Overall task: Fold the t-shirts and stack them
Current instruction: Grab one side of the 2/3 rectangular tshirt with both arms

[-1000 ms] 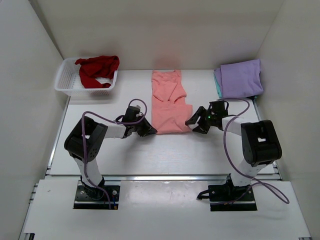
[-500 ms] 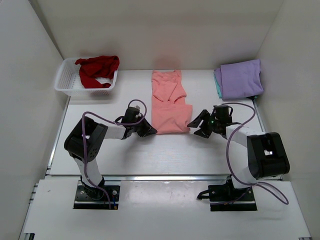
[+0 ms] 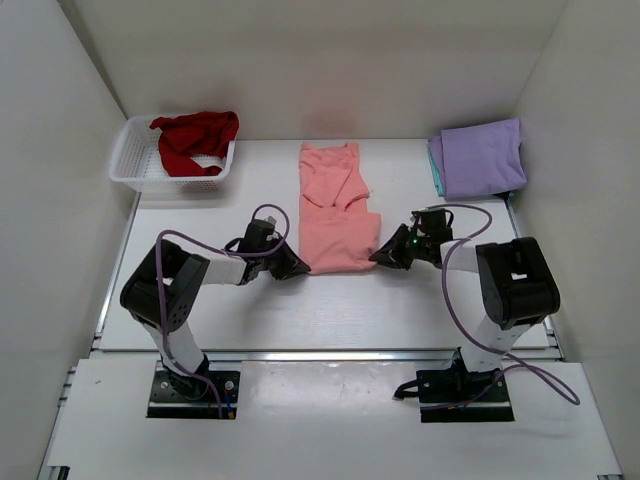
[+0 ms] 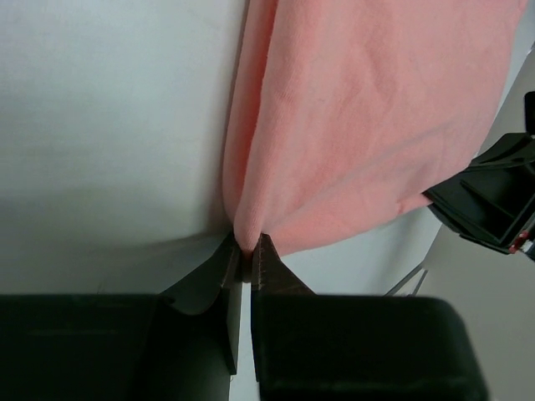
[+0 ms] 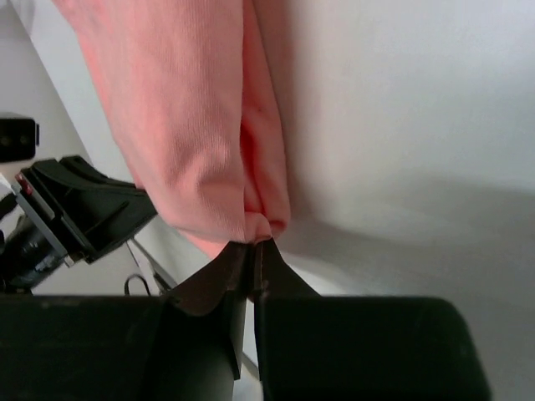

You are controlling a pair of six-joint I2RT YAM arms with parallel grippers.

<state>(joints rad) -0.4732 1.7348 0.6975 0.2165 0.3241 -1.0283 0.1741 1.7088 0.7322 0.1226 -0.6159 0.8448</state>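
Salmon-pink t-shirt [image 3: 338, 208] lies lengthwise at the middle of the white bench [image 3: 330, 310], folded narrow with its sleeves turned in. The left hand [image 3: 293, 265] pinches the near left corner of the hem, and the left wrist view shows its fingers pressed tight on the cloth. The right hand [image 3: 384, 254] grips the near right corner the same way. The dark red t-shirt [image 3: 195, 140] lies crumpled in the white basket [image 3: 132, 166] at the far left. The lavender t-shirt [image 3: 483, 157] sits folded at the far right, over a teal t-shirt [image 3: 436, 172] whose edge peeks out.
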